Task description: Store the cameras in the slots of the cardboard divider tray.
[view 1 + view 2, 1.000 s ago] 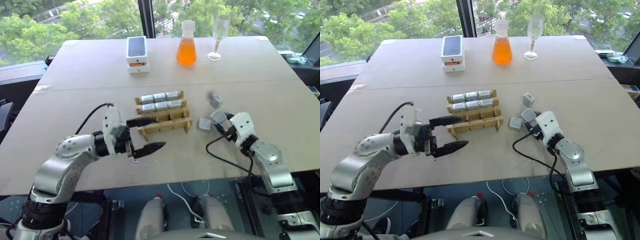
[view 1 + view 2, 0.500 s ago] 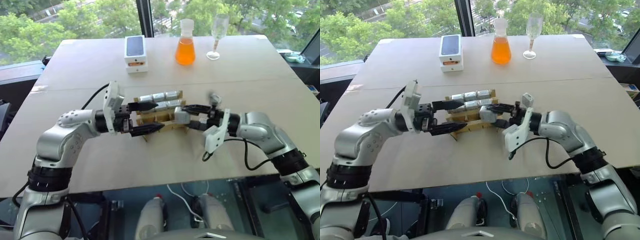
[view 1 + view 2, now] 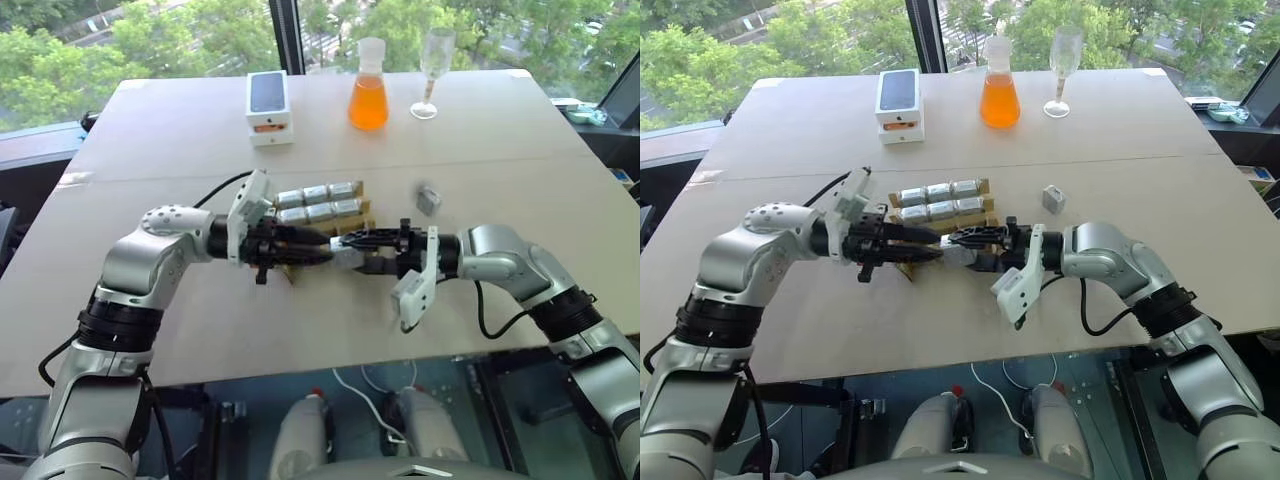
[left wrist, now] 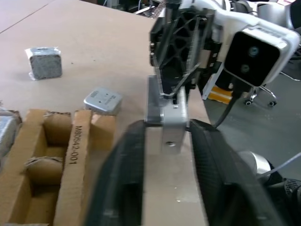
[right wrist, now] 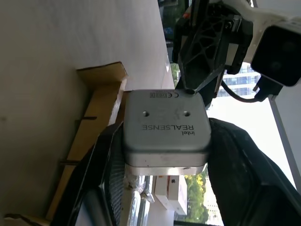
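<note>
Right claw (image 3: pixel 345 248): clamped on camera (image 3: pixel 348 256)
Left claw (image 3: pixel 322 247): closed against same camera
Risk: mistimed release; camera drops beside tray (image 3: pixel 362 190), 12 o'clock

The near edge of the cardboard divider tray (image 3: pixel 322 218) is crowded: the left gripper (image 3: pixel 322 245) and right gripper (image 3: pixel 345 243) are met tip to tip there, a camera (image 5: pixel 165 127) pinched between them. The far slots are blocked by six stored cameras (image 3: pixel 318 201). Open table (image 3: pixel 520 160) is left to the right, broken by two loose cameras (image 3: pixel 428 199). The far edge is lined by a phone box (image 3: pixel 270 107), flask (image 3: pixel 369 86) and glass (image 3: pixel 432 60).
</note>
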Controlling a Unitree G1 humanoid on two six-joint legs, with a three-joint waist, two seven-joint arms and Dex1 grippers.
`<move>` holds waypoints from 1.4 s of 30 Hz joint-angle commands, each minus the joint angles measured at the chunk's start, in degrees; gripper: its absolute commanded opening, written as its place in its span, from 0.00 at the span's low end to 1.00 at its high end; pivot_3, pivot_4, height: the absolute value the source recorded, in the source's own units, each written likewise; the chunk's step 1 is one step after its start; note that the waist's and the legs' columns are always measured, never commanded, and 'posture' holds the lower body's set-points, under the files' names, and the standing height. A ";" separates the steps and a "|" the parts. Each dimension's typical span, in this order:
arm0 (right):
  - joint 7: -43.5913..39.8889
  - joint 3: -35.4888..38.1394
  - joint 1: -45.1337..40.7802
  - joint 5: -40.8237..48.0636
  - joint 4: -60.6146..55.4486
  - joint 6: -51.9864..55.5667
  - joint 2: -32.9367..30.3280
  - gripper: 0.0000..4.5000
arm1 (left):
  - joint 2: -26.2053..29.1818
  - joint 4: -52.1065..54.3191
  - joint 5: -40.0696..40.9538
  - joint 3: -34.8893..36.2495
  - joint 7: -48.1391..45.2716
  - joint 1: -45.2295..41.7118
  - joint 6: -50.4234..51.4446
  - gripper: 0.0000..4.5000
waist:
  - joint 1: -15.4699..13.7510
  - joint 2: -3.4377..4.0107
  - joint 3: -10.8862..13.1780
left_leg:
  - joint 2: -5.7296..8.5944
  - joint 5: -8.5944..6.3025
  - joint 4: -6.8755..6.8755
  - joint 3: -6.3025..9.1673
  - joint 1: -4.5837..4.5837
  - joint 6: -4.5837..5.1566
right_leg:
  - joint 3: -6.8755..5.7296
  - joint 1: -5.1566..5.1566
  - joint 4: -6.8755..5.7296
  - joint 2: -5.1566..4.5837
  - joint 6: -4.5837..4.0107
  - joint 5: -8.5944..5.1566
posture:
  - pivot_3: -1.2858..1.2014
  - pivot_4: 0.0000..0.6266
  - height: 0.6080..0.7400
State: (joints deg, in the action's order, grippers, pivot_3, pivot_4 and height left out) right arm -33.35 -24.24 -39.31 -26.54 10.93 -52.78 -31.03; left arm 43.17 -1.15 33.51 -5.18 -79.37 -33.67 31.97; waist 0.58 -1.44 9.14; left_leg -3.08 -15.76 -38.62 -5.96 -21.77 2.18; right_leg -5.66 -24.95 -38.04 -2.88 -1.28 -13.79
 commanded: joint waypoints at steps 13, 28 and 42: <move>-2.42 0.18 0.54 5.10 -5.03 2.67 1.08 1.00 | -2.19 -0.91 -3.41 -0.29 -2.61 -2.22 -2.13 0.14 | 0.00 0.00 0.00 | 0.00 0.00 -0.01 0.01 0.00 0.00 | 0.00 0.00 -0.02 0.00 0.00 0.00 | 0.52 0.24 1.00; -14.47 9.53 23.50 48.07 -20.20 41.89 -6.47 1.00 | 5.19 -6.28 -5.72 7.84 -3.16 -1.57 -11.04 0.14 | -0.23 -0.02 0.03 | 0.00 -0.01 -0.05 0.03 -0.02 0.02 | -0.03 0.02 0.01 -0.06 -0.02 0.01 | 0.52 0.24 1.00; -26.11 22.76 37.69 67.07 -20.61 58.46 -4.59 1.00 | 2.92 -29.46 -13.82 6.44 -5.99 -6.41 -26.86 0.14 | -1.39 -0.05 0.02 | -0.01 -0.16 -0.08 0.11 -0.02 0.27 | -0.13 0.04 -0.02 0.21 0.02 0.01 | 0.52 0.24 1.00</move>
State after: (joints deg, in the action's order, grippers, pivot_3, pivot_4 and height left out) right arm -57.56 -3.26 -2.08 40.74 -9.37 7.01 -36.15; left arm 46.14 -27.49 20.65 0.79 -84.39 -37.47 8.47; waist -0.81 -1.49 9.17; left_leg -3.09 -15.92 -38.72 -5.84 -21.81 2.45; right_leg -5.83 -24.91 -38.06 -2.64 -1.25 -13.78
